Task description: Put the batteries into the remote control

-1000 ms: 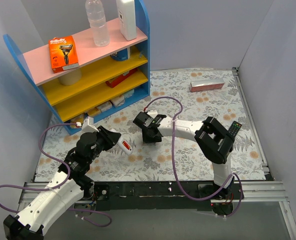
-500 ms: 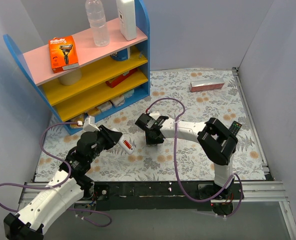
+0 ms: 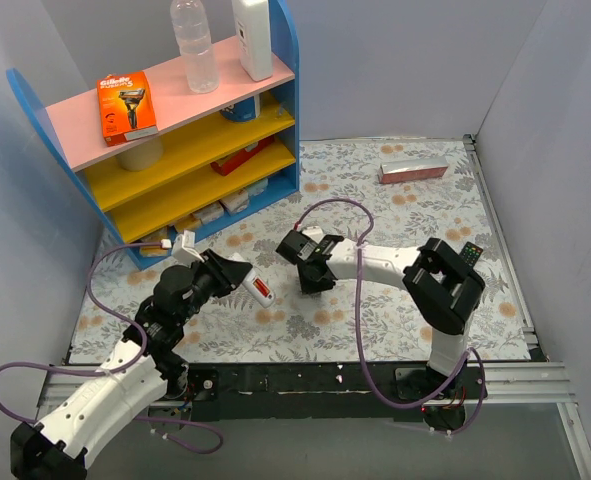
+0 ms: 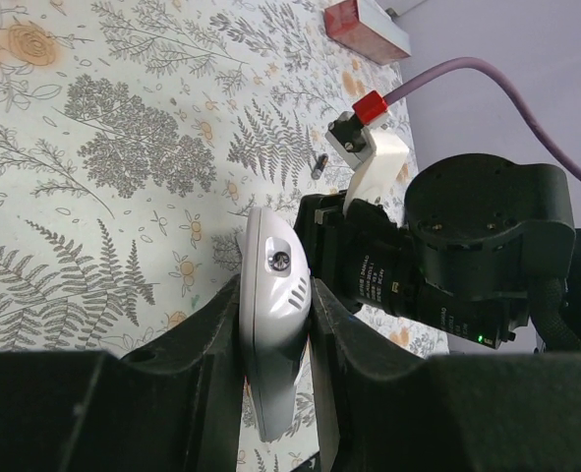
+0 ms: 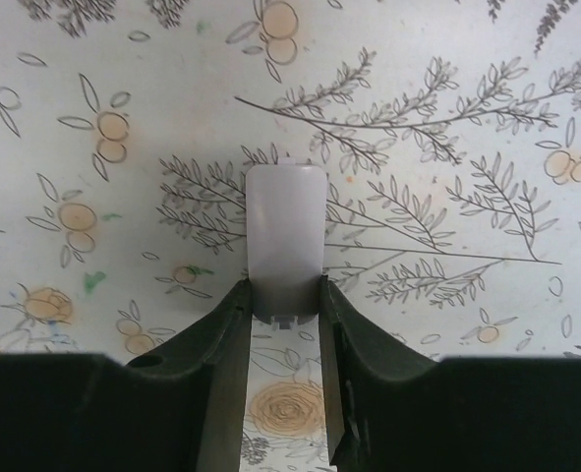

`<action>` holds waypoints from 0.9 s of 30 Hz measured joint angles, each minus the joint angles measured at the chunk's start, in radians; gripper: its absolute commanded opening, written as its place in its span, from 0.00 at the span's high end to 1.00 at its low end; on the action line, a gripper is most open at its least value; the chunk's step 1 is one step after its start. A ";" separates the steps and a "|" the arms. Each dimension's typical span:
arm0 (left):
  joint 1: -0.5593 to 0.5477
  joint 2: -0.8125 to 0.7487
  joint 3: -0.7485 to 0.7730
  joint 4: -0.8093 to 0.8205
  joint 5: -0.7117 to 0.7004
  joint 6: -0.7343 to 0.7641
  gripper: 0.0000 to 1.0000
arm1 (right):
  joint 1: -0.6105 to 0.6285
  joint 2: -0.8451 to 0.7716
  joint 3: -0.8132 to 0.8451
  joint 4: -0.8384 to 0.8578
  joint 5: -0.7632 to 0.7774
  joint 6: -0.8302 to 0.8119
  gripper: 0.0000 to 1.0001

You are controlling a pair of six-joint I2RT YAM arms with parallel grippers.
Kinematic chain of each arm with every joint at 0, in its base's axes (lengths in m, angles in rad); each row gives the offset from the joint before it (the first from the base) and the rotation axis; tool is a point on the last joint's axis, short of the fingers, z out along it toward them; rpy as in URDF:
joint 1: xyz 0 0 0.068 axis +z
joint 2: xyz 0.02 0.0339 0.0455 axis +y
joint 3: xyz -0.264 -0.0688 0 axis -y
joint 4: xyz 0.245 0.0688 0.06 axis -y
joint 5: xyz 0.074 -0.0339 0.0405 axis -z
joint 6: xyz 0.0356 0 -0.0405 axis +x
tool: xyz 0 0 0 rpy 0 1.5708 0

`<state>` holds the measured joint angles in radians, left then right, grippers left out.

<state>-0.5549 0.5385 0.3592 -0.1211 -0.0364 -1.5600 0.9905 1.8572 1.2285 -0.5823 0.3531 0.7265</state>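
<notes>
Slippage is risked (smooth plastic): the white remote control (image 4: 270,349) is clamped by the left hand (image 4: 274,295), the pale rectangular cover (image 5: 285,221) by the right hand (image 5: 284,297).

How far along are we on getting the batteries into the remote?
Nearly done. So far: the right gripper pinches a small grey-white panel, likely the battery cover, apart from the remote. In hand: the left gripper clamps the white remote above the floral mat. Left: the cover must go back on.
</notes>
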 measured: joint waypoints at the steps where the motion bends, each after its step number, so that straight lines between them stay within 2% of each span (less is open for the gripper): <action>1: 0.000 0.002 -0.008 0.020 0.010 0.001 1.00 | 0.000 -0.011 -0.012 -0.004 0.000 -0.010 0.82; 7: -0.001 0.068 -0.045 0.157 0.079 0.001 1.00 | 0.002 -0.111 -0.056 -0.024 -0.015 -0.103 0.82; 10: -0.001 0.113 -0.068 0.245 0.116 -0.001 1.00 | 0.005 -0.203 -0.056 -0.023 -0.039 -0.172 0.88; 13: -0.001 0.173 -0.084 0.343 0.161 -0.008 1.00 | 0.007 -0.293 -0.040 -0.034 -0.073 -0.239 0.88; 18: -0.001 0.288 -0.086 0.489 0.230 -0.033 1.00 | 0.013 -0.366 0.068 -0.096 -0.134 -0.343 0.88; 27: -0.001 0.399 -0.087 0.663 0.270 -0.085 1.00 | 0.078 -0.354 0.273 -0.264 -0.216 -0.437 0.87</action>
<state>-0.5560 0.9375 0.2726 0.5419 0.2340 -1.6455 1.0683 1.5032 1.5017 -0.8463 0.1368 0.2897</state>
